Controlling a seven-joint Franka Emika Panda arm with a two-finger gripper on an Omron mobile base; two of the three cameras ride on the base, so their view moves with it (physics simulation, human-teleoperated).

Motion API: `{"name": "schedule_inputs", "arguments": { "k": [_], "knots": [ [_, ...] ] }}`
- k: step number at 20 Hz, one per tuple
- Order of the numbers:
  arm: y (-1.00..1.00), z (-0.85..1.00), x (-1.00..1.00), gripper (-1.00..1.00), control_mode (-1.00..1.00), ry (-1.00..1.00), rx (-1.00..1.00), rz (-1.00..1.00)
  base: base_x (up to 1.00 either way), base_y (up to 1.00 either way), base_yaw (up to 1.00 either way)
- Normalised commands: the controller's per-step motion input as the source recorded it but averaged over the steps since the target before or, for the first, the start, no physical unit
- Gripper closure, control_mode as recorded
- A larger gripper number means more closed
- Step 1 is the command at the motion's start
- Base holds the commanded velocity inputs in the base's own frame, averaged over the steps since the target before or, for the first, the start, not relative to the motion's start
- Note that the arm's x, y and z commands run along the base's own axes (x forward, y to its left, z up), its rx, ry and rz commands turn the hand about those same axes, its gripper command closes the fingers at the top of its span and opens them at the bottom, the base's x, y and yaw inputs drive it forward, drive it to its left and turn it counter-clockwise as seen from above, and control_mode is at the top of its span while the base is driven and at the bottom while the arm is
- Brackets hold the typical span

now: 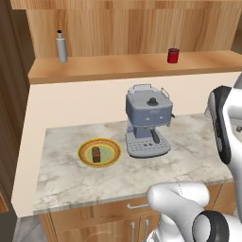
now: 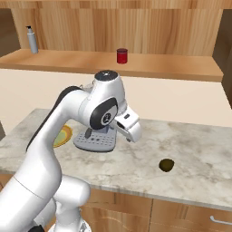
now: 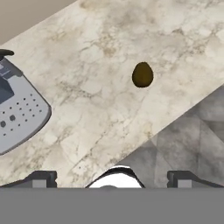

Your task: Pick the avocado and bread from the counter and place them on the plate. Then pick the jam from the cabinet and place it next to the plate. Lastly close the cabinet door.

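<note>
Bread (image 1: 96, 154) on your plate (image 1: 85, 157) left of the coffee machine (image 1: 147, 120), avocado (image 3: 142, 74) right of it on the surface (image 3: 109, 87), your pincer (image 3: 112, 178) wide, empty.

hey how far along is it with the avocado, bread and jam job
Done: the bread already lies on the plate. In hand: nothing is gripped; the gripper is open above the counter, looking toward the avocado, which lies apart on the stone. Left: avocado onto the plate, jam beside it, cabinet door closed.
</note>
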Motion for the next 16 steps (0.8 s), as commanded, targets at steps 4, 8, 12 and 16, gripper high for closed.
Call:
{"name": "schedule_inputs", "arguments": {
  "k": [4,8,12,16],
  "knots": [
    [-0.22,-0.16,0.0,-1.0,-1.0,0.0,0.0,0.0,0.0,0.0,0.0],
    [-0.21,-0.17,0.0,-1.0,-1.0,0.0,-0.01,0.0,0.0,0.0,0.0],
    [-0.21,-0.17,0.0,-1.0,-1.0,0.0,-0.03,0.03,0.0,0.0,0.0],
    [-0.21,-0.2,0.0,-1.0,-1.0,0.0,-0.04,0.03,0.0,0.0,0.0]
  ]
}}
